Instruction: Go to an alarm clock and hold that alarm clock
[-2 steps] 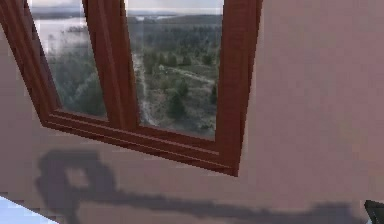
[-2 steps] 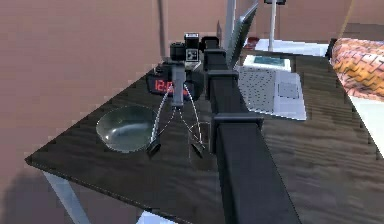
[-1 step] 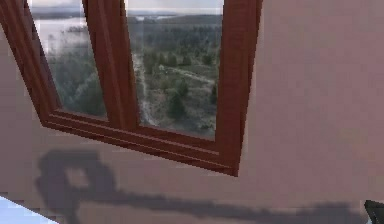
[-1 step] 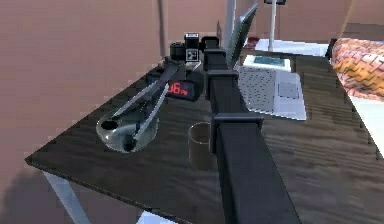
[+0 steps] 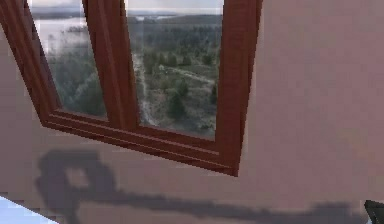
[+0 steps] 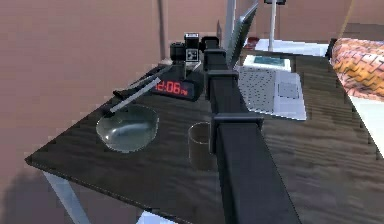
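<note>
Black boxy plastic alarm clock (image 6: 172, 89), red digits, at the claw's (image 6: 128, 96) three o'clock: likely light, rigid, slick; grip its flat sides. Claw's hold: cannot tell.

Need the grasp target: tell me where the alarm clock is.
Arm side view, upper middle: the alarm clock stands on the dark table, just beyond the glass bowl, left of the laptop.

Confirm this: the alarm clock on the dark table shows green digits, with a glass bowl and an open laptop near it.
The digits are red, not green, as the arm side view shows. The alarm clock stands on the dark table, with a glass bowl and an open laptop near it.
</note>
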